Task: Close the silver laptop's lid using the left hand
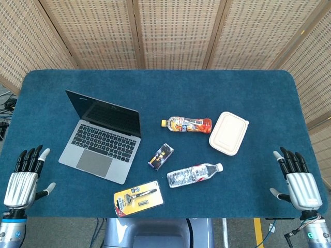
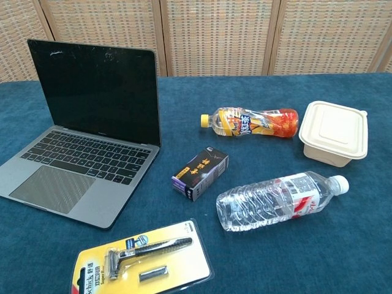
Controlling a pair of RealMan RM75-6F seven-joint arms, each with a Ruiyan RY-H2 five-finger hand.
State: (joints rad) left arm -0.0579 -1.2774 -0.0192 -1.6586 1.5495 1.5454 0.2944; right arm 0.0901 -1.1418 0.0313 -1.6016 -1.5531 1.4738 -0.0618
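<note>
Only head view shows left robot hand.

Light is bright and even from above; my views are sharp, with soft shadows just beside the laptop and faint smudgy glare on its screen.

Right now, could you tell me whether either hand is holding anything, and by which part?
Nothing is held. The left hand and right hand hover open above the table's near corners.
</note>
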